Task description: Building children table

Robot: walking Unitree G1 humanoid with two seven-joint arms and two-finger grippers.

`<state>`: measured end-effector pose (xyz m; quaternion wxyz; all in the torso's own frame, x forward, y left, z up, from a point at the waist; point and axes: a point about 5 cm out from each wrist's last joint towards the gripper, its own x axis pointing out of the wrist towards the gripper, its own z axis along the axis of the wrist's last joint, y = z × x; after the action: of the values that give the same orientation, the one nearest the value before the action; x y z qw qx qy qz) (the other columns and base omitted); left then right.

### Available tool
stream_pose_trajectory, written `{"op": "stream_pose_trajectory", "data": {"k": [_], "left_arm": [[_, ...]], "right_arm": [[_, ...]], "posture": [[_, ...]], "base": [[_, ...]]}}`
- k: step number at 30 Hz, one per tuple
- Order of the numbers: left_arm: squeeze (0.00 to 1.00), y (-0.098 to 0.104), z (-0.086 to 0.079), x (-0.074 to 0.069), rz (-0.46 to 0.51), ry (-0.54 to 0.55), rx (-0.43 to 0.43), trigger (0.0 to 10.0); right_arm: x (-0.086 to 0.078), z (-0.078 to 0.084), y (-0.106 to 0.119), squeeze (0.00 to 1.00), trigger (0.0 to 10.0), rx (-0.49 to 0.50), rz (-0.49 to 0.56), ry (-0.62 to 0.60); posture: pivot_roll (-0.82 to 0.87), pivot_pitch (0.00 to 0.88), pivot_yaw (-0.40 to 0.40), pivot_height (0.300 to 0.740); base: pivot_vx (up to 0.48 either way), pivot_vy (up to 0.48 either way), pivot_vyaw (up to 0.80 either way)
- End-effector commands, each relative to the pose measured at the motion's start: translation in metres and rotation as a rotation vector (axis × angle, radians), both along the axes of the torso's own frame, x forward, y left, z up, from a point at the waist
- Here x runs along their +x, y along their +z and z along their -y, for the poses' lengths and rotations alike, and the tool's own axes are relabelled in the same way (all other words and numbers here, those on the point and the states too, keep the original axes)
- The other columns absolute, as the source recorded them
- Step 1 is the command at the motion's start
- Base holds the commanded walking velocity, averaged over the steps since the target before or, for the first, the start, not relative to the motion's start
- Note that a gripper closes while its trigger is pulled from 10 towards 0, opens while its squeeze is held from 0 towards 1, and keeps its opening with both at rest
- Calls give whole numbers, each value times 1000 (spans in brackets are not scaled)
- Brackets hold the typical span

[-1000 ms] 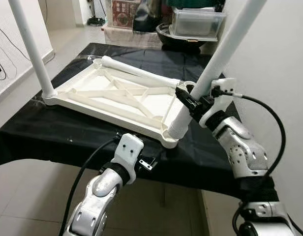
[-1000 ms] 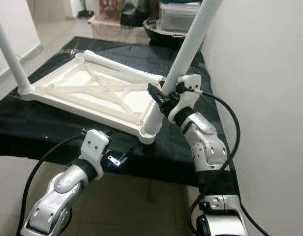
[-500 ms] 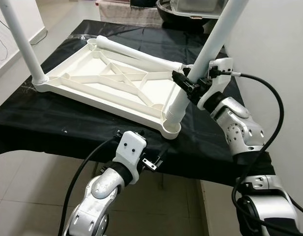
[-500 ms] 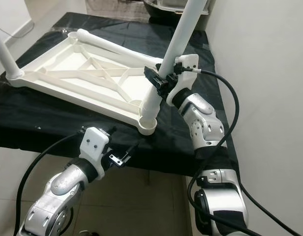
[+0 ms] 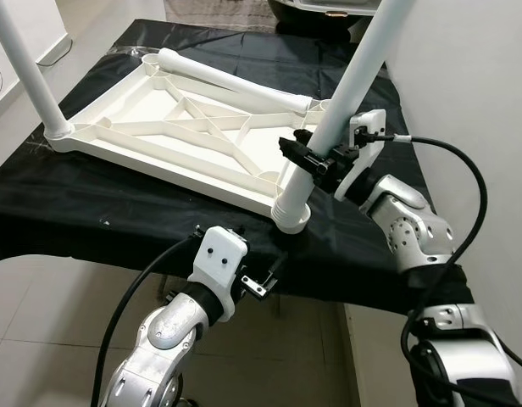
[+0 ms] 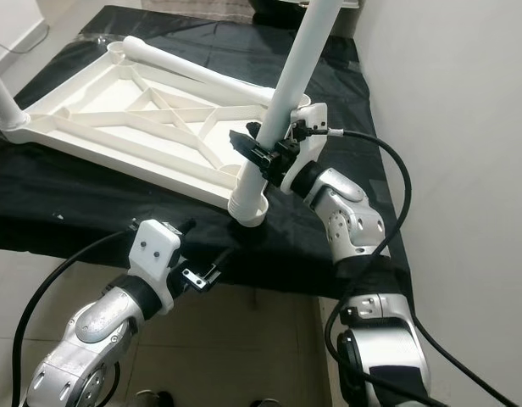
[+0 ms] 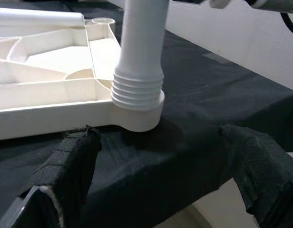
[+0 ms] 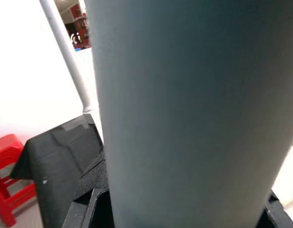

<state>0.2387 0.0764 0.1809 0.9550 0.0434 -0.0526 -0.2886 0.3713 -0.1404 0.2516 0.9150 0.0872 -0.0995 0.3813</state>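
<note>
We see a black-draped desk (image 5: 117, 212) carrying the upside-down white tabletop (image 5: 185, 144). Our right end effector (image 5: 310, 159) is clenched around a leg (image 5: 329, 127) standing in its near corner socket. Our left end effector (image 5: 257, 275) hangs released at the desk's edge.

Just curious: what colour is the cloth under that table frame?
Black cloth, clearest in the left eye view.

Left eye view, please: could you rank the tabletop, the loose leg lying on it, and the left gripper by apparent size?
1. Tabletop
2. Loose leg
3. Left gripper, though it is nearest the camera, so it looks bigger than it is.
</note>
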Motion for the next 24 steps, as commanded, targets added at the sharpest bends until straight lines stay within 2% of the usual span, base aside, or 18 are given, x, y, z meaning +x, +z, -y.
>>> {"op": "stream_pose_trajectory", "data": {"k": [1, 5, 8, 17, 21, 24], "left_arm": [[0, -2, 2, -4, -14, -10, 13, 10000], [0, -1, 2, -6, -21, -7, 15, 10000], [0, -1, 2, -6, -21, -7, 18, 10000], [0, 2, 0, -5, -19, 5, 23, 10000], [0, 1, -1, -5, -23, 6, 26, 10000], [0, 0, 0, -5, -27, 5, 29, 10000]], "right_arm": [[6, 5, -13, 0, 10000, -17, -51, -70], [16, 14, -13, 0, 10000, -47, -57, -189], [17, 15, -12, 0, 10000, -49, -59, -181], [6, -1, -20, 0, 10000, -88, -84, 48], [5, -4, -18, 0, 10000, -33, -84, 76], [6, -6, -19, 0, 10000, -27, -78, 75]], "posture": [[96, 233, -113, 740], [101, 247, -115, 740], [101, 247, -115, 740], [102, 263, -115, 740], [102, 266, -114, 740], [103, 265, -113, 740]], "base": [[0, 0, 0], [0, 0, 0], [0, 0, 0], [0, 0, 0], [0, 0, 0], [0, 0, 0]]}}
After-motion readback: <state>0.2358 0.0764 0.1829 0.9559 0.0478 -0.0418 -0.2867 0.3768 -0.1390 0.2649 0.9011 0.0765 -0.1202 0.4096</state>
